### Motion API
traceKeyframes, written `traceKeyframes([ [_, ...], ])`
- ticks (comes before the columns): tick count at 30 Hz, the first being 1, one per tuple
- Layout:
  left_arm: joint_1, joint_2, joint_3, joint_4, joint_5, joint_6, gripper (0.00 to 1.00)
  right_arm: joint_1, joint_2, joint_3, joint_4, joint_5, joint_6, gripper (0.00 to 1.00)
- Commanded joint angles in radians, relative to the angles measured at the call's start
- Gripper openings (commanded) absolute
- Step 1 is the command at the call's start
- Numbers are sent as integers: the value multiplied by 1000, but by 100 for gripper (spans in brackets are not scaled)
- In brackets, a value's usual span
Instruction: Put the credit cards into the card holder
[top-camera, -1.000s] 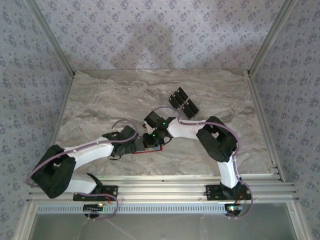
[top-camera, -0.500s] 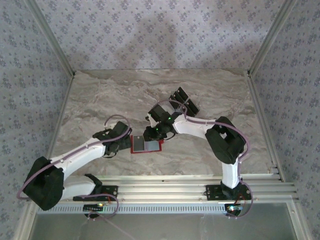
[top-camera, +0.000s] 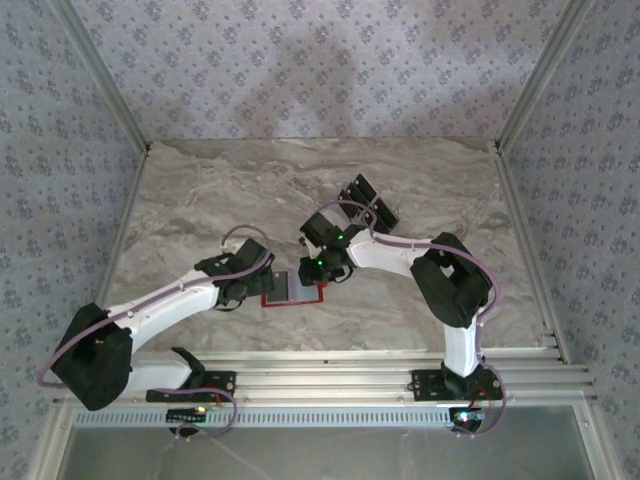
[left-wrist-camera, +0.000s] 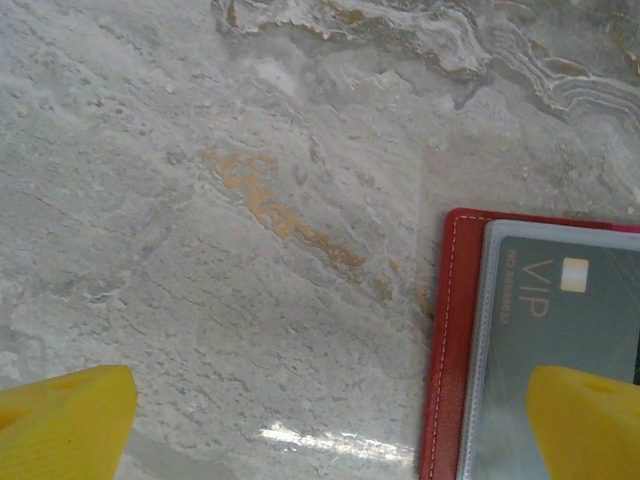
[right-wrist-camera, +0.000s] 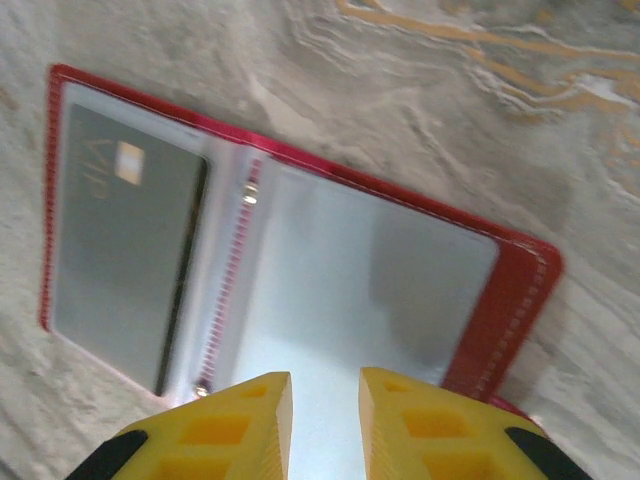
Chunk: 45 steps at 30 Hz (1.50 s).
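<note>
You have one red folding wallet (right-wrist-camera: 520, 290) lying open on the marbled grey worktop (left-wrist-camera: 200, 200); one grey VIP card (right-wrist-camera: 115, 240) sits in its clear sleeve; at least two loose black rectangular cards (top-camera: 386, 213) lie beyond (a cable blurs the count); your left tool (left-wrist-camera: 322, 425) gapes wide, empty; your right tool (right-wrist-camera: 325, 400) is narrowly parted over the wallet, gripping nothing.

A robot test booth: marble-look tabletop (top-camera: 200, 200), floral-patterned backdrop walls (top-camera: 300, 60), aluminium frame rails (top-camera: 330, 366) along the near edge.
</note>
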Motion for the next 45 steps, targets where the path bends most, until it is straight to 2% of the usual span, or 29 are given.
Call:
traceKeyframes([
  [1, -7, 10, 24, 9, 0, 6, 100, 1, -67, -30, -60, 74, -44, 27],
  [5, -5, 10, 1, 55, 32, 15, 100, 8, -130, -92, -27, 85, -55, 34],
  [14, -2, 47, -37, 258, 203, 24, 100, 12, -225, -165, -7, 176, -30, 48],
  [21, -1, 80, -44, 342, 256, -5, 100, 63, -182, -145, -8, 276, -33, 62],
  [27, -1, 98, -67, 396, 281, -26, 100, 87, -124, -117, -34, 376, -23, 63],
  [31, 0, 109, -87, 434, 290, -30, 100, 83, -113, -131, -13, 381, -13, 59],
  [35, 1, 114, -110, 478, 304, -32, 100, 64, -115, -154, 16, 354, 4, 49],
  [37, 2, 118, -119, 498, 311, -30, 100, 55, -118, -163, 33, 332, 9, 41],
  [41, 4, 125, -131, 532, 324, -27, 100, 36, -130, -185, 62, 272, 13, 19],
  [45, 5, 128, -136, 554, 337, -22, 100, 8, -145, -217, 102, 204, 1, 7],
])
